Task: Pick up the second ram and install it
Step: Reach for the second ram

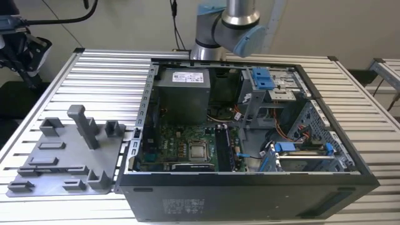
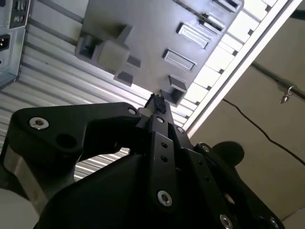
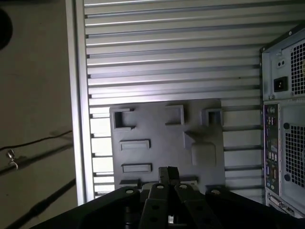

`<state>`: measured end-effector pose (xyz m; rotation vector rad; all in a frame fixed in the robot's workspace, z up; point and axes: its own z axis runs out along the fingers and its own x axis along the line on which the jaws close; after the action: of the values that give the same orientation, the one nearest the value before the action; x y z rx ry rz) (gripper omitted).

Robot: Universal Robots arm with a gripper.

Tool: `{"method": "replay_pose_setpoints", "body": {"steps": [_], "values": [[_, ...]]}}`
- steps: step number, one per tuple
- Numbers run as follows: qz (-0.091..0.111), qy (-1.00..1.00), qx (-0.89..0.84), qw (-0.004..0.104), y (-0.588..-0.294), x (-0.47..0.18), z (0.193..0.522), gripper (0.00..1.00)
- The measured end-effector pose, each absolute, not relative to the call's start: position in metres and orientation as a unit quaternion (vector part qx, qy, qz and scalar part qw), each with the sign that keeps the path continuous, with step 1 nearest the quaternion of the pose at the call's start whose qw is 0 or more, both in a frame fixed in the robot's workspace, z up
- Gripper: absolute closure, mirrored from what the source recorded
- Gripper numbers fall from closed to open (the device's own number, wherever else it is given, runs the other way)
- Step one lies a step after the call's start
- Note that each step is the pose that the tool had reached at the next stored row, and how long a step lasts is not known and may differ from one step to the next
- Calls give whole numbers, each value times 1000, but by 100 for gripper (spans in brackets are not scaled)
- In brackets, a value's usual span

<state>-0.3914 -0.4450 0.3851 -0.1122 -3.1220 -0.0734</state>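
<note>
In the exterior view, an open case (image 1: pixel 250 187) lies on the surface (image 1: pixel 100 70), with a green ram (image 1: pixel 233 146) apparently seated upright in the motherboard (image 1: pixel 175 140). A tray (image 1: pixel 69 150) lies beside the case.

In both wrist views, the end effector (image 2: pixel 158 102) (image 3: pixel 167 172) hangs over the tray, closed and gripping nothing.

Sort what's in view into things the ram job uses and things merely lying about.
For the job:
- pincer, above the grey tray
- open computer case
- motherboard with its black memory slots

Just there:
- slatted table
- power supply
- blue drive brackets
- hook beyond the table edge
</note>
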Motion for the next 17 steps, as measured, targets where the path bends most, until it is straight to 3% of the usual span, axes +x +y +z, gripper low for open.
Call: {"method": "replay_pose_setpoints", "body": {"steps": [17], "values": [[-23, -999, -36, 8, -489, -400, 381, 89]]}}
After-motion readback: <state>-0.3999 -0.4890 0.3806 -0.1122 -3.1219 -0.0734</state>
